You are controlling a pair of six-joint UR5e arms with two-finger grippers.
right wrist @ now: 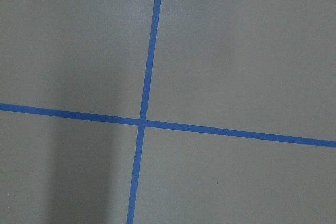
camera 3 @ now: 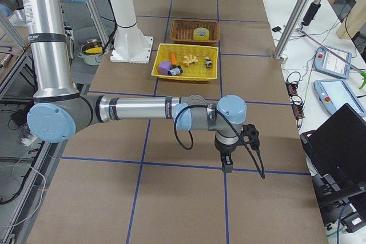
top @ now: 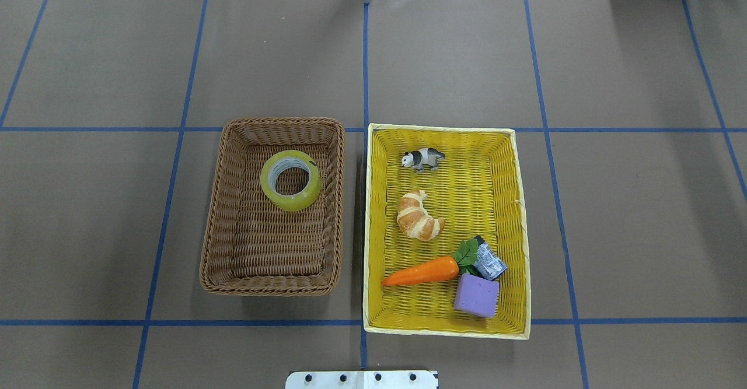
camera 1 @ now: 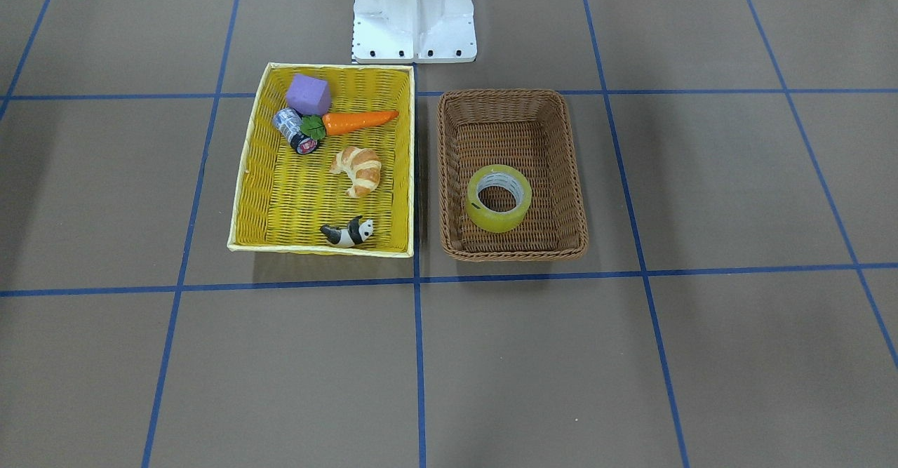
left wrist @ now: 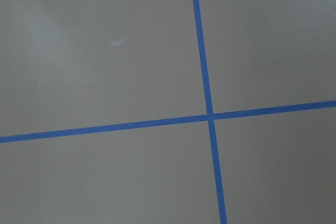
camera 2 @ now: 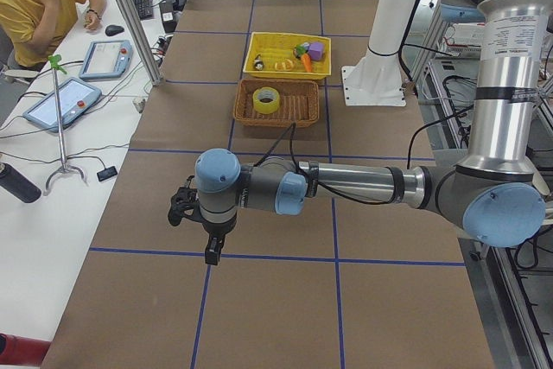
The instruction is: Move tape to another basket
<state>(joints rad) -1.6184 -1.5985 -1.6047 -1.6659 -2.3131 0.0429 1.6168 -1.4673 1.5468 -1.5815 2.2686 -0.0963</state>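
The yellow-green tape (camera 1: 499, 198) lies flat inside the brown wicker basket (camera 1: 512, 252). In the overhead view the tape (top: 290, 179) sits in the far half of that basket (top: 268, 287). My left gripper (camera 2: 212, 252) shows only in the exterior left view, hanging over bare table far from the baskets; I cannot tell if it is open. My right gripper (camera 3: 227, 167) shows only in the exterior right view, also over bare table far from the baskets; I cannot tell its state. Both wrist views show only brown table and blue lines.
A bright yellow basket (top: 446, 332) stands right beside the brown one and holds a panda (top: 423, 158), croissant (top: 418, 216), carrot (top: 421, 272), purple block (top: 477, 295) and small patterned cylinder (top: 489, 260). The robot's white base (camera 1: 414, 15) stands behind the baskets. An operator (camera 2: 39, 6) sits at the table's side.
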